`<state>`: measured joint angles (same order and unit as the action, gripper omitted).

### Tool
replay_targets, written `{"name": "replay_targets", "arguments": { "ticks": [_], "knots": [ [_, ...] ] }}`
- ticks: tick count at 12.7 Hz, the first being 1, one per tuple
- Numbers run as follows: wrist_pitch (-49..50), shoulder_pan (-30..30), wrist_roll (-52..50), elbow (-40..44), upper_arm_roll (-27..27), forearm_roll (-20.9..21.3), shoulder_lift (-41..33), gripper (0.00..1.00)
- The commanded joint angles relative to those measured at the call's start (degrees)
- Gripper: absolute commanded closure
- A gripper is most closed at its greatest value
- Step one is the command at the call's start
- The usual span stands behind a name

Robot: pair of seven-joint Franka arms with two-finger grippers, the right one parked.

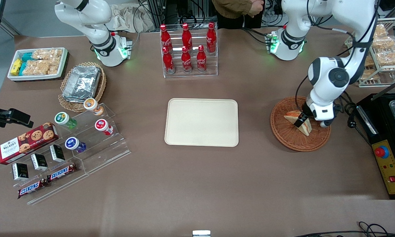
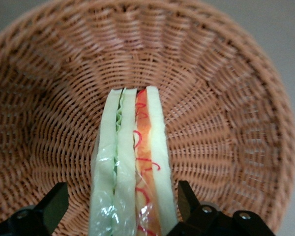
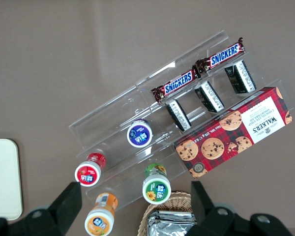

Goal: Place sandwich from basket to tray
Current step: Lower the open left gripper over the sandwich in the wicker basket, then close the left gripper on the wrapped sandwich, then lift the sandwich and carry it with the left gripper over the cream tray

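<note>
Wicker surrounds the sandwich point(image 2: 132, 167) – it stands on edge in the basket point(image 1: 284, 135), at the right of the front view. The gripper point(image 2: 123, 209) straddles it, fingers point(image 2: 187, 196) open, not yet pressing. The tray point(image 1: 201, 122) sits mid-frame – bare.

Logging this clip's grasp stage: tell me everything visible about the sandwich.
The sandwich is a triangular wedge of pale white bread in clear wrap, with green lettuce and orange-red filling showing along its edge. It stands on edge in the reddish-brown wicker basket. The gripper straddles it, open, one finger close beside the bread, the other standing apart; contact cannot be confirmed.
</note>
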<state>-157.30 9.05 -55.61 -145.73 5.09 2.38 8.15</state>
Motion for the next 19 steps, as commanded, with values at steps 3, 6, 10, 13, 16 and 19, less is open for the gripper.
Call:
{"name": "replay_targets", "arguments": {
  "ticks": [3, 6, 10, 13, 16, 19],
  "knots": [
    [-1.35, -0.27, -2.49, 0.44, -0.35, -0.27, 0.73, 1.0],
    [6.52, -0.18, -1.17, 2.36, -0.52, 0.16, -4.43, 1.0],
    [22.35, 0.26, -0.65, 9.21, -3.93, 0.61, -11.3, 1.0],
    [43.49, 0.35, -1.26, 27.36, -9.99, -0.53, -11.14, 1.0],
    [46.21, 0.35, -2.75, 35.58, -17.38, -4.22, -11.49, 1.0],
    [42.18, 0.44, -2.22, 36.92, -25.46, -4.92, -11.23, 1.0]
  ]
}}
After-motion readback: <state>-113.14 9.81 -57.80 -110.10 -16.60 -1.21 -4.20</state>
